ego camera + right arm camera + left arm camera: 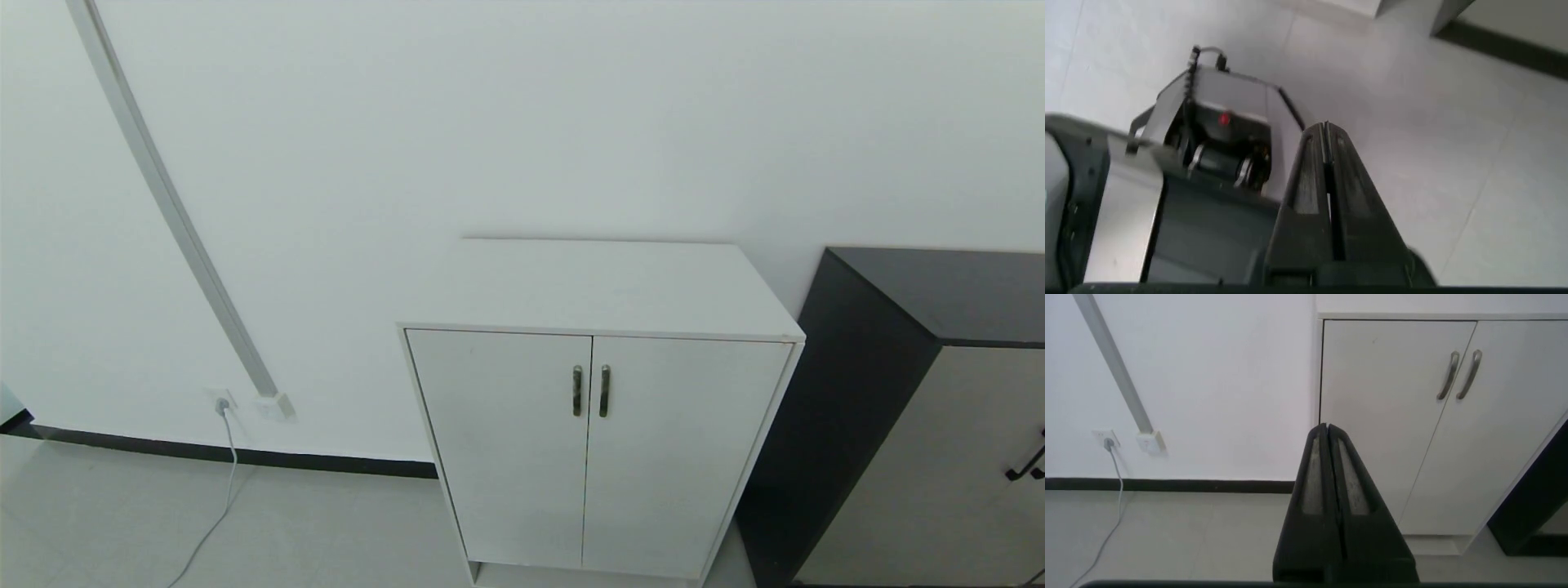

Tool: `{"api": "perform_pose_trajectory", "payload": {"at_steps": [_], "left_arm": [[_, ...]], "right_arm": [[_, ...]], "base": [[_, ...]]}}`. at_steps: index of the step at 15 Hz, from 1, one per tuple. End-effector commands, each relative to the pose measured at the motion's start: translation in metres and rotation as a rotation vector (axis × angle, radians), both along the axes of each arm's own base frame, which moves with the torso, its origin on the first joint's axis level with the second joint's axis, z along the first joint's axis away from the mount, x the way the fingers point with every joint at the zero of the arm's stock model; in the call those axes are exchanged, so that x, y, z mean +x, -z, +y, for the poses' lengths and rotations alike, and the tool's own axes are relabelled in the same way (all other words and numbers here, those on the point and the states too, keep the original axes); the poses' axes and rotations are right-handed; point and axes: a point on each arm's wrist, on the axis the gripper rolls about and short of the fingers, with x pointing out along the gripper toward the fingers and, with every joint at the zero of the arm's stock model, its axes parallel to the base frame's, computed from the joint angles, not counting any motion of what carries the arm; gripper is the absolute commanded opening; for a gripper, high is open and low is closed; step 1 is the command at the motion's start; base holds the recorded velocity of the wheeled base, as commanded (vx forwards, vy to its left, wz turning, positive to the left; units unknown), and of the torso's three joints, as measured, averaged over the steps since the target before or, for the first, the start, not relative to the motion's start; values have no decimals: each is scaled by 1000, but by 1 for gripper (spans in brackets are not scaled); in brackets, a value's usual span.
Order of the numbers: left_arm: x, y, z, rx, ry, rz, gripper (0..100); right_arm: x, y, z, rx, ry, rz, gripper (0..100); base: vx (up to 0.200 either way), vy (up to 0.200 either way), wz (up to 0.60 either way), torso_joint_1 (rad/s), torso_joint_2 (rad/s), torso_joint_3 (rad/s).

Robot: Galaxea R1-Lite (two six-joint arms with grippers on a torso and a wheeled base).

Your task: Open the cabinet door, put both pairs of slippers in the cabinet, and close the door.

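A white two-door cabinet (596, 392) stands against the wall, both doors closed, with two metal handles (589, 391) side by side at the middle seam. The left wrist view shows the same cabinet (1413, 416) and its handles (1458, 374) ahead of my left gripper (1327, 429), which is shut with nothing in it and held well short of the doors. My right gripper (1327, 129) is shut and empty, hanging over the pale tiled floor (1437, 139).
A black-sided cabinet (890, 408) with grey doors stands close on the right of the white one. A wall socket with a grey cable (222, 457) and a slanted conduit (163, 196) are on the left wall. Open floor lies left of the white cabinet.
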Motion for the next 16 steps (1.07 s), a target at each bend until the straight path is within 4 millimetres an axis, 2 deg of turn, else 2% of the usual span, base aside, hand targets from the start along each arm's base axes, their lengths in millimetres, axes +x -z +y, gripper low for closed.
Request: {"api": "perform_pose_trajectory", "payload": {"at_steps": [1, 4, 9, 16], "left_arm": [[0, 0, 0, 0, 0, 0, 0], [0, 0, 0, 0, 0, 0, 0], [0, 0, 0, 0, 0, 0, 0], [0, 0, 0, 0, 0, 0, 0]], "right_arm": [[-2, -1, 0, 7, 3, -24, 0], [-7, -5, -4, -54, 72, -110, 0], [-28, -10, -7, 10, 222, -313, 0], [-51, -13, -8, 44, 258, -599, 0]], "base": [[0, 0, 0, 0, 0, 0], [0, 0, 0, 0, 0, 0], [0, 0, 0, 0, 0, 0], [0, 0, 0, 0, 0, 0]]}}
